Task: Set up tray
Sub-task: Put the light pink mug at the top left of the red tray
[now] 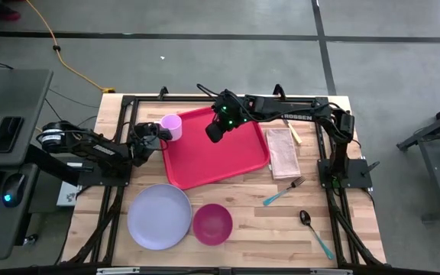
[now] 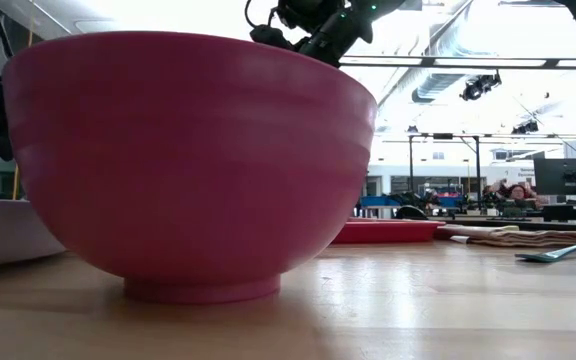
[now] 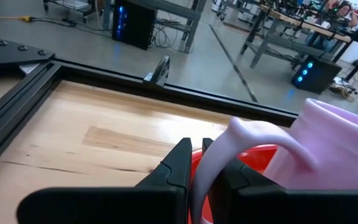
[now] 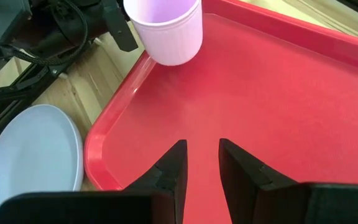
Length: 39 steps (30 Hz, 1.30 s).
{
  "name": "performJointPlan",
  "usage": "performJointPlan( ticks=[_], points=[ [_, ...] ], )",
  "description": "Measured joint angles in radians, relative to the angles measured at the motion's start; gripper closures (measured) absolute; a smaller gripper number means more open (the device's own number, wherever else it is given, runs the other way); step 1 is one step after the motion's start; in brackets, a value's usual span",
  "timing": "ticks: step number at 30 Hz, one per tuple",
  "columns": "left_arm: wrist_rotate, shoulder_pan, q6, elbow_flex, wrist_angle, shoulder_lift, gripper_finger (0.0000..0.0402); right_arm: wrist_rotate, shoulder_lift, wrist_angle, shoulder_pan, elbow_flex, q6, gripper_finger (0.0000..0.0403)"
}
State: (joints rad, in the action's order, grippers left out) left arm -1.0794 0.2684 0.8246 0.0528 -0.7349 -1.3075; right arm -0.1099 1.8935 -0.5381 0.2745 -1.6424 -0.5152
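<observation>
**Left gripper pinches the cup handle at the tray's corner; right gripper hangs over the tray**

The red tray [image 1: 218, 149] lies on the wooden table [image 1: 342, 198], turned a little askew, and serves as the landmark here. At its far left corner stands a pale lavender cup [image 1: 172, 126], which sits just inside the tray's rim in the right wrist view [image 4: 166, 28].

The left gripper [image 1: 153, 131] reaches in from the tray's left side. Its two dark fingers [image 3: 176, 168] are closed on the cup's curved handle [image 3: 225, 155], which runs up between them; the jaws are narrow, pinching the handle from both sides.

The right gripper [image 1: 215, 130] hangs above the tray's far half, a little right of the cup. In its own wrist view the gripper [image 4: 202, 158] points down at bare red tray floor, its jaws standing slightly apart with a clear gap between them and nothing held.

Just beside the tray's right edge lies a folded tan napkin [image 1: 283, 151]. Beyond the tray's near right corner a fork [image 1: 284, 190] with a teal handle lies on the wood, and farther off still a spoon [image 1: 314, 231] with a teal handle. Off the tray's near left corner sits a round lavender plate [image 1: 159, 217], and just right of it a magenta bowl [image 1: 212, 223], which fills most of the low view [image 2: 188, 160].
</observation>
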Motion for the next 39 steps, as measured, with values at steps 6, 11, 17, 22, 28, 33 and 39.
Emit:
performJointPlan(
  ticks=[6,11,17,22,28,33,39],
  points=[
    [-0.013,0.000,0.000,0.000,0.002,0.000,0.0335,-0.002,0.000,0.000,0.000,0.000,0.000,0.0332],
    [-0.029,0.000,0.000,0.000,0.001,0.000,0.0335,-0.002,0.000,0.000,0.000,0.000,0.000,0.0332],
    [-0.034,0.001,0.015,0.018,0.015,0.000,0.0334,-0.002,0.000,0.000,0.000,0.000,0.000,0.0332],
    [-0.039,0.000,-0.009,0.067,0.036,-0.047,0.0334,-0.003,0.000,0.000,0.000,0.000,0.000,0.0332],
    [-0.109,0.001,0.068,0.093,0.026,-0.139,0.0334,-0.013,0.000,-0.009,0.000,0.000,0.000,0.0332],
    [-0.109,0.001,0.116,0.093,0.028,-0.161,0.0334,-0.014,0.000,-0.028,0.000,0.000,0.018,0.0332],
    [-0.082,0.001,0.116,0.093,0.035,-0.204,0.0334,-0.013,0.000,-0.027,0.000,0.000,0.027,0.0332]
  ],
)
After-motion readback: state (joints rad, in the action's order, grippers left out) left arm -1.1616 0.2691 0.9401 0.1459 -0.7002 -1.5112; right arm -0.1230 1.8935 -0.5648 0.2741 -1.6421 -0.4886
